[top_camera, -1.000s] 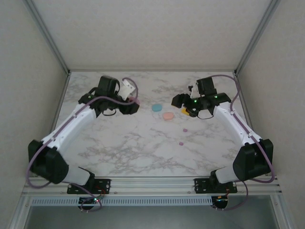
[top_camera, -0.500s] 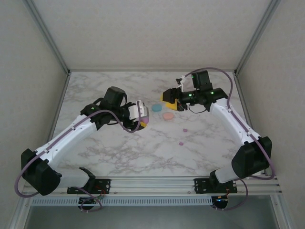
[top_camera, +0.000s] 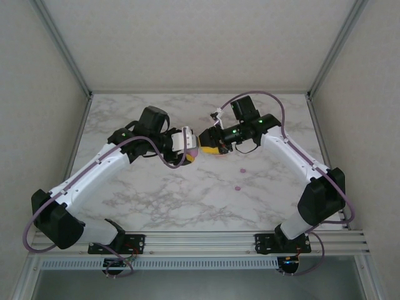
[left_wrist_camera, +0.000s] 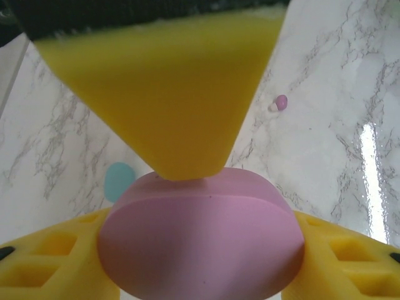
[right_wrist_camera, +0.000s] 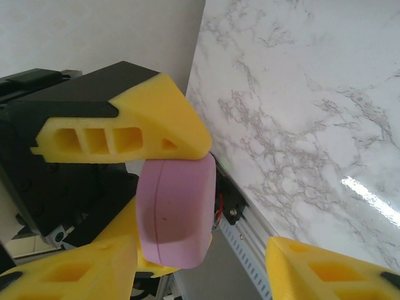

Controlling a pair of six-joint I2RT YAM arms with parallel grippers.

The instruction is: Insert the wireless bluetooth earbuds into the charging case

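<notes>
L gripper [top_camera: 188,145] clamps pink round charging case [left_wrist_camera: 200,237] mid-air, offering it to R gripper [top_camera: 211,149], jaws apart and touching it, prob. to open it. Two pink earbuds [top_camera: 242,170] wait on tabletop [top_camera: 156,194], well apart.

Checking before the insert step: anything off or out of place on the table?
Nothing damaged or spilled. Two pink earbuds lie loose on the marble table, apart from each other and away from the pink case, which the left gripper holds clamped above the surface.
</notes>
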